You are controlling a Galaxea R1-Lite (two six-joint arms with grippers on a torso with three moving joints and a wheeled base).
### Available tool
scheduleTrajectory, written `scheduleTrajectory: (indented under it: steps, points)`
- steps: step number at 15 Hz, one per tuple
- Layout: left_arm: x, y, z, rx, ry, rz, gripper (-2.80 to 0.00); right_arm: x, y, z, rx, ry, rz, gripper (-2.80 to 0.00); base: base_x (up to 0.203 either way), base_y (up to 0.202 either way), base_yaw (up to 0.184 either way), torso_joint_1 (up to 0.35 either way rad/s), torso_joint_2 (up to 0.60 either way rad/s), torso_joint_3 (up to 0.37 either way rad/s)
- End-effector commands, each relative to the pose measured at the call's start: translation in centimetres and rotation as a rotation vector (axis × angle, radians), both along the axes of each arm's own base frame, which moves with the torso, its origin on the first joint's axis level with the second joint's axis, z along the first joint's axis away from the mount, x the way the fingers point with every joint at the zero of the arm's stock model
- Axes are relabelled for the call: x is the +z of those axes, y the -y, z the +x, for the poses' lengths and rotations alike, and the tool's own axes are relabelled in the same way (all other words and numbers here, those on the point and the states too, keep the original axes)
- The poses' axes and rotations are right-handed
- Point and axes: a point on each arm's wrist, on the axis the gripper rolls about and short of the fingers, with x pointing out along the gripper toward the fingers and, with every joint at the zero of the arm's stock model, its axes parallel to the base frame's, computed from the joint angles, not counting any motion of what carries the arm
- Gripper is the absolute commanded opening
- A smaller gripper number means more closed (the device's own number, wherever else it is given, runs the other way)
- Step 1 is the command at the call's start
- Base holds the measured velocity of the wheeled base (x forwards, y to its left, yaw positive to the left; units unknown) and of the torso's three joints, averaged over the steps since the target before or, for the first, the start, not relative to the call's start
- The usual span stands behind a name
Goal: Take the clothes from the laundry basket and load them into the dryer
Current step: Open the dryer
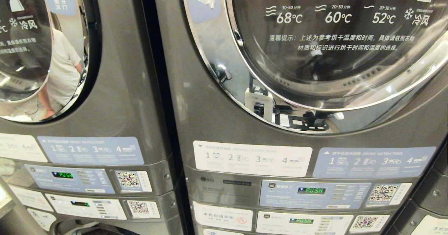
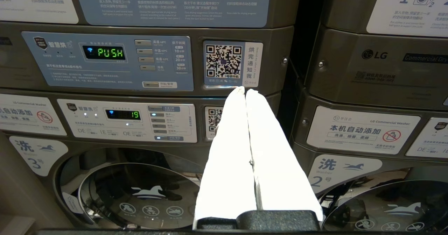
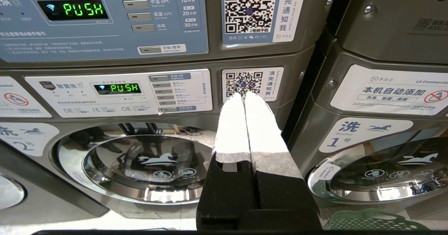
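The grey dryer (image 1: 196,98) fills the head view, its chrome-ringed glass door (image 1: 332,53) closed; its panel (image 3: 84,9) reads PUSH. Neither arm shows in the head view. My right gripper (image 3: 244,95) is shut and empty, its white-taped fingers pointing at the washer panel below that dryer. My left gripper (image 2: 246,90) is also shut and empty, facing the neighbouring stack's panels. A green perforated rim of the laundry basket (image 3: 371,223) shows low beside the right gripper. No clothes are in view.
A second stacked dryer (image 1: 122,88) stands to the left, a person reflected in its door (image 1: 63,70). Washers with round closed doors (image 3: 140,165) (image 2: 133,193) sit below the dryers. A dark gap (image 1: 157,88) separates the stacks.
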Motion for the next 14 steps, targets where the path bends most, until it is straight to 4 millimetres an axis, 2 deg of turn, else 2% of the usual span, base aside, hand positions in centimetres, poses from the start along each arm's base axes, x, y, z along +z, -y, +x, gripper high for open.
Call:
scheduleTrajectory:
  steps: [1,3,4,5,7,8,10,11,13,14]
  points:
    - [0.0,0.0,0.0,0.0,0.002,0.0,-2.8,-0.1,0.0,0.0,0.005,-0.005,-0.01,-2.8,0.0,0.0,0.0,0.0,0.0,0.0]
    - [0.0,0.0,0.0,0.0,0.002,0.0,-2.8,0.9,0.0,0.1,0.007,0.051,-0.032,-2.8,0.0,0.0,0.0,0.0,0.0,0.0]
    - [0.0,0.0,0.0,0.0,0.002,0.0,-2.8,2.8,0.0,0.1,0.006,0.133,-0.047,-2.8,0.0,0.0,0.0,0.0,0.0,0.0]
    - [0.0,0.0,0.0,0.0,0.002,0.0,-2.8,5.3,0.0,-0.1,0.011,0.216,-0.059,-2.8,0.0,0.0,0.0,0.0,0.0,0.0]
    - [0.0,0.0,0.0,0.0,0.002,0.0,-2.8,11.9,-0.1,-0.1,0.06,0.354,-0.064,-2.8,0.0,0.0,0.0,0.0,0.0,0.0]
    - [0.0,0.0,0.0,0.0,0.002,0.0,-2.8,15.2,-0.2,0.6,0.108,0.388,-0.051,-2.8,0.0,0.0,0.0,0.0,0.0,0.0]
    - [0.0,0.0,0.0,0.0,0.002,0.0,-2.8,20.9,0.0,4.0,0.249,0.389,-0.001,-2.8,0.0,0.0,0.0,0.0,0.0,0.0]
    - [0.0,0.0,0.0,0.0,0.002,0.0,-2.8,22.9,0.1,6.1,0.318,0.377,0.021,0.0,0.0,0.0,0.0,0.0,0.0,0.0]
    - [0.0,0.0,0.0,0.0,0.002,0.0,-2.8,26.3,0.0,9.7,0.458,0.372,0.054,0.0,0.0,0.0,0.0,0.0,0.0,0.0]
    - [0.0,0.0,0.0,0.0,0.002,0.0,-2.8,27.8,-0.5,10.4,0.554,0.392,0.071,0.0,0.0,0.0,0.0,0.0,0.0,0.0]
